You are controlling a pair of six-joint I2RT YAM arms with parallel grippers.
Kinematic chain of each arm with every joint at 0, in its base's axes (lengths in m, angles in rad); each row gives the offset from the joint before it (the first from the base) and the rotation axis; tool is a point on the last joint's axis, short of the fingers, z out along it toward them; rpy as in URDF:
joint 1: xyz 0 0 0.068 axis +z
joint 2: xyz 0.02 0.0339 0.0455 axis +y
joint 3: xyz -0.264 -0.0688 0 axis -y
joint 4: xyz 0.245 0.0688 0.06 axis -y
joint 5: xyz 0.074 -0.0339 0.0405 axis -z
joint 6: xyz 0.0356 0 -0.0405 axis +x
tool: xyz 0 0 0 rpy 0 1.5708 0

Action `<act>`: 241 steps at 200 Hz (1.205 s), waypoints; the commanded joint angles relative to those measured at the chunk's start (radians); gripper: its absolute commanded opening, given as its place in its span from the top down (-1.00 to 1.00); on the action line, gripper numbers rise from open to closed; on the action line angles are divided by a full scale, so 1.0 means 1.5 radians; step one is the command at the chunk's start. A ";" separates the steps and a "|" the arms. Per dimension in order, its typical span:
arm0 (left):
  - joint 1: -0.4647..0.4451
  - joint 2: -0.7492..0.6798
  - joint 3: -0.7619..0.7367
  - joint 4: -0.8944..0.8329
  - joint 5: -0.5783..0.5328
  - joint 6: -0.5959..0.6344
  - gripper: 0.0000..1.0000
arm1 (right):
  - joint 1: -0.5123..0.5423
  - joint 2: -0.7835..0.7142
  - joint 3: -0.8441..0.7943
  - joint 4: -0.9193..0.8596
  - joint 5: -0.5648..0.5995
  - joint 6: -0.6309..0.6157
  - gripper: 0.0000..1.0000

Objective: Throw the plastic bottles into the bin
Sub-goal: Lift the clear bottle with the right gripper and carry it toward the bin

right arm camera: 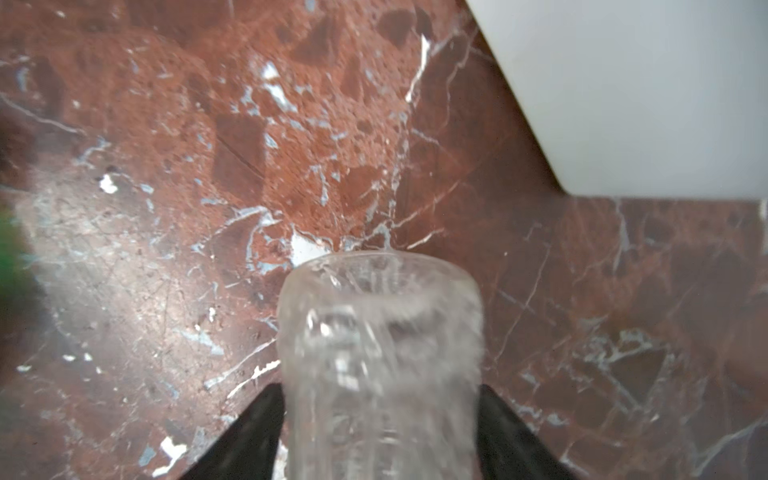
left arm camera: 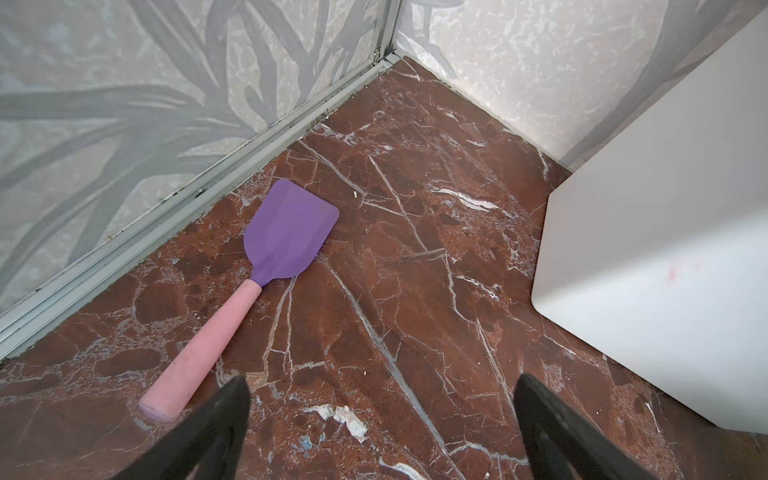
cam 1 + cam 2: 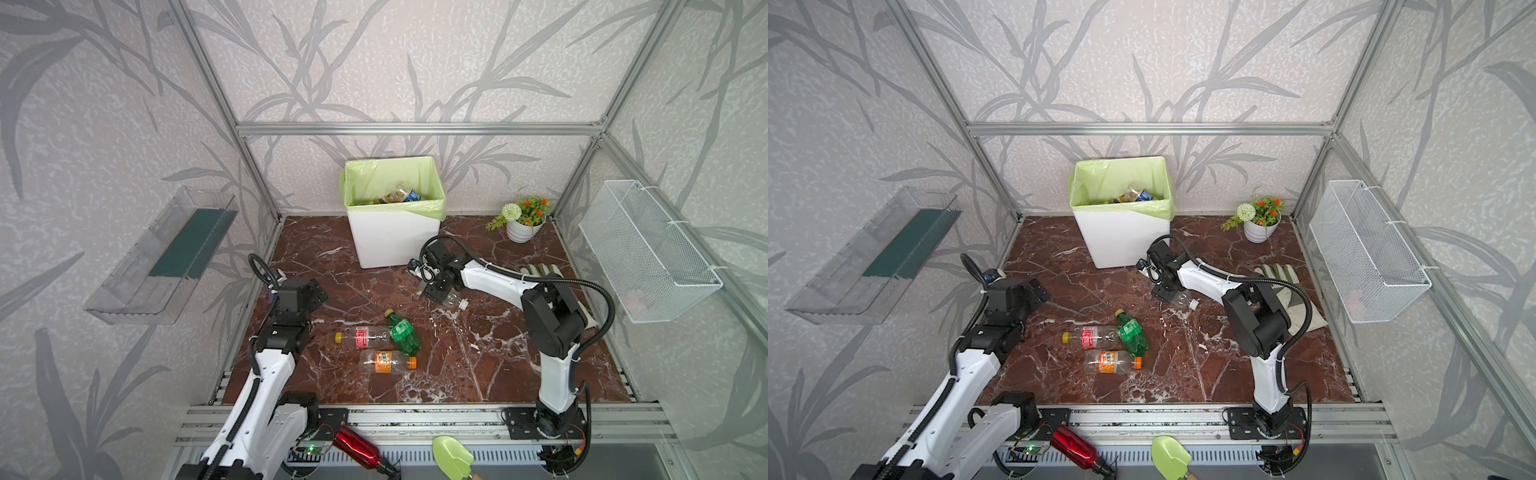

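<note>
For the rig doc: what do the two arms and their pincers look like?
The left arm and right arm both have white shells on the links and black joint housings. A black ribbed cable hose loops along each. The left pincer and right pincer each have two black tapered fingers.

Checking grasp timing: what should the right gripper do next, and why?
Probably squeeze the right gripper shut on the clear bottle: its fingers flank it, low beside the bin, but a firm grip isn't evident.
</note>
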 commanded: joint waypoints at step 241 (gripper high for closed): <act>0.004 -0.012 -0.010 0.006 -0.016 -0.005 -0.98 | -0.029 -0.110 0.095 -0.108 -0.118 0.060 0.05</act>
